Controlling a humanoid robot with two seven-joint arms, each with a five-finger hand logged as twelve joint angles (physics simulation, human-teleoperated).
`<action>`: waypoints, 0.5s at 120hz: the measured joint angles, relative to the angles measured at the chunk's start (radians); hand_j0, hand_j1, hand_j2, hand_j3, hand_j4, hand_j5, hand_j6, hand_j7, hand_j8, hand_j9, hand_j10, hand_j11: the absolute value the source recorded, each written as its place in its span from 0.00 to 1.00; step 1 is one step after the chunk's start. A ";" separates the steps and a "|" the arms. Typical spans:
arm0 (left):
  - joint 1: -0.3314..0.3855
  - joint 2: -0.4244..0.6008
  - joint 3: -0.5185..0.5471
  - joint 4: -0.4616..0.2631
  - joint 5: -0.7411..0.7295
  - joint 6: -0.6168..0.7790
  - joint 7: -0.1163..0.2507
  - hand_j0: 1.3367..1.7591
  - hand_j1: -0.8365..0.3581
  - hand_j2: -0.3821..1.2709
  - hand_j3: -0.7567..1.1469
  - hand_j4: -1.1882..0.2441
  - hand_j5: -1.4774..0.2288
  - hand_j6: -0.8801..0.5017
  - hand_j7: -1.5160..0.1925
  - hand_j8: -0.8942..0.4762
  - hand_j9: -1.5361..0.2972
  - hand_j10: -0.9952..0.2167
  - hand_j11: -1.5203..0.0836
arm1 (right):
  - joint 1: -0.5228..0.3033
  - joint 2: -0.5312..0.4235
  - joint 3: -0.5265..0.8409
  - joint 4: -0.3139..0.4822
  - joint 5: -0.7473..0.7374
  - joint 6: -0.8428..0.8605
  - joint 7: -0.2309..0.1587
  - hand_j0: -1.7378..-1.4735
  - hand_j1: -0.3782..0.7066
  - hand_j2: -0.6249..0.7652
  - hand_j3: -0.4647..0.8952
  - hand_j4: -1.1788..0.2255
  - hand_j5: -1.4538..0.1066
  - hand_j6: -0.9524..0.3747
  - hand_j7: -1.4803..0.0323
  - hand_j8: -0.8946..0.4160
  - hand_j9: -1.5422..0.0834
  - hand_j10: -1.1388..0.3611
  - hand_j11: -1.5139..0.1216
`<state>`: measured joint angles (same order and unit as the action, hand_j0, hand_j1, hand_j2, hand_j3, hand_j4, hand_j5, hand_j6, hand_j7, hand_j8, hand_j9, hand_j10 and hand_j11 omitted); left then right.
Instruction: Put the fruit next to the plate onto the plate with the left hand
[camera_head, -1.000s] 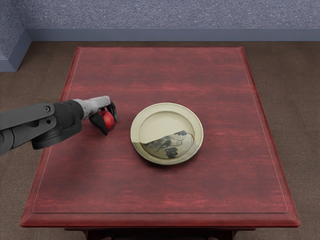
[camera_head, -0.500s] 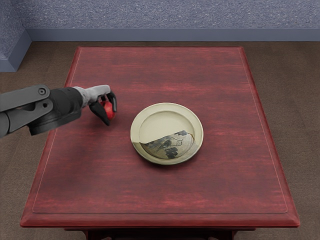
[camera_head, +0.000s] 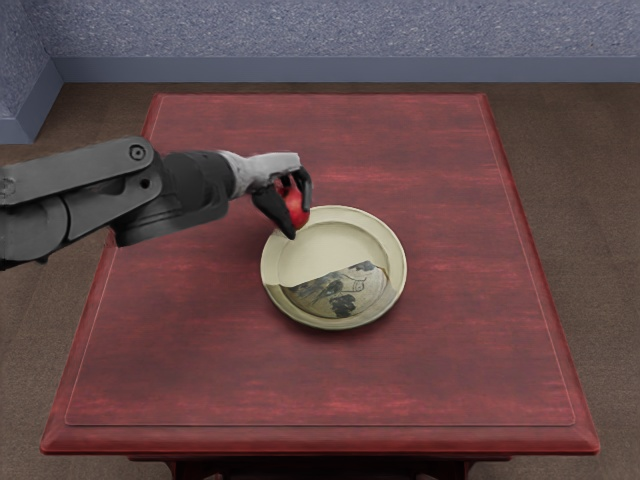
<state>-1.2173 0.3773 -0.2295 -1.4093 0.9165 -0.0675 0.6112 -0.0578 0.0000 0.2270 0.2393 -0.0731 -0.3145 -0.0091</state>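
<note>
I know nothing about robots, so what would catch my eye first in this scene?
A bulky dark arm reaches in from the left, and its left robot hand is curled around a small red fruit. The fruit is held right at the upper-left rim of a pale round plate with a dark painted pattern, near the middle of a red wooden table.

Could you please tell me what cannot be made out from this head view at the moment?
- The fruit: head view, mostly covered by the left hand; its kind is unclear.
- Its height over the plate rim: one slanted view cannot settle it.
- The left arm: cut off by the picture's left edge.
- The right hand: out of view.
- Plate's dark painting: too small to read.
</note>
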 joint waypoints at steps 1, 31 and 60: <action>0.000 -0.005 0.000 0.000 -0.001 -0.002 0.000 0.72 0.35 0.49 0.40 0.27 0.12 0.50 0.18 0.54 0.18 0.47 0.20 | 0.000 0.000 0.000 0.000 0.000 0.000 0.000 0.30 0.03 0.45 0.34 0.84 0.93 0.72 0.98 0.68 0.95 0.76 0.93; 0.010 -0.063 0.003 0.004 -0.011 -0.023 0.000 0.72 0.40 0.43 0.40 0.27 0.12 0.47 0.18 0.51 0.19 0.45 0.20 | 0.001 0.000 0.000 0.000 0.000 0.000 0.000 0.30 0.03 0.45 0.34 0.84 0.93 0.72 0.98 0.68 0.95 0.76 0.93; 0.016 -0.088 -0.002 0.021 -0.017 -0.015 0.000 0.75 0.76 0.29 0.40 0.59 0.59 0.55 0.63 0.58 0.60 0.65 0.67 | 0.001 0.000 0.000 0.001 -0.001 0.000 0.001 0.30 0.03 0.45 0.34 0.84 0.93 0.72 0.98 0.68 0.95 0.76 0.93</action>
<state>-1.2011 0.2898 -0.2319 -1.3886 0.8997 -0.0828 0.6109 -0.0569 0.0000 0.2270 0.2403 -0.0737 -0.3145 -0.0086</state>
